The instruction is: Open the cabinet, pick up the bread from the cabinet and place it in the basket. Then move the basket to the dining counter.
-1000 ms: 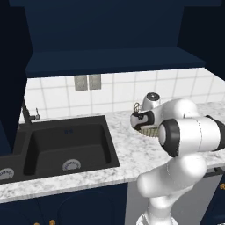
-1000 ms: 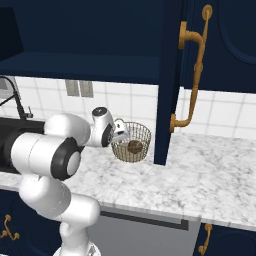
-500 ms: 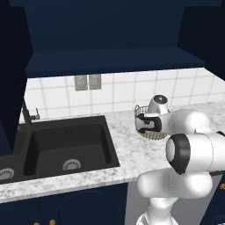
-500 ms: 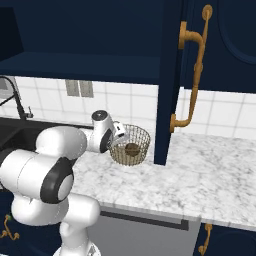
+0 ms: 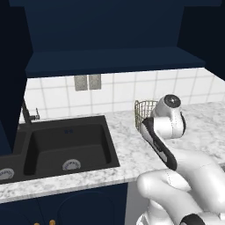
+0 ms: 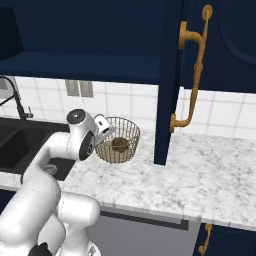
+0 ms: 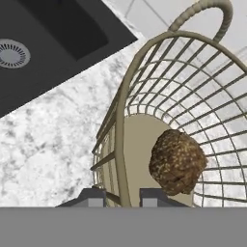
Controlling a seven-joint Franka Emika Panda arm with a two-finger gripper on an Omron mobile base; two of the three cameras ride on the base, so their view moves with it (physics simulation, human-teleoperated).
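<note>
The tan wire basket (image 6: 121, 131) stands on the marble counter (image 6: 200, 175) right of the sink, under the open navy cabinet (image 6: 172, 80). The brown bread (image 7: 177, 161) lies inside the basket, also seen through the mesh as the bread (image 6: 119, 144). My gripper (image 7: 121, 197) is shut on the basket's near rim, one finger inside the basket wall (image 7: 144, 62) and one outside. From the right base camera the gripper (image 6: 106, 131) sits at the basket's left edge. In the left base view my arm covers most of the basket (image 5: 143, 112). The dining counter is out of view.
A black sink (image 5: 66, 145) lies left of the basket, with a dark faucet (image 6: 15, 100) behind it. The open cabinet door hangs just right of the basket, its brass handle (image 6: 192, 70) facing me. White tiled wall runs behind the counter.
The fingers have closed onto the basket's rim. My elbow has swung lower and toward the cameras, while the hand stayed at the basket. The basket has shifted toward the sink.
</note>
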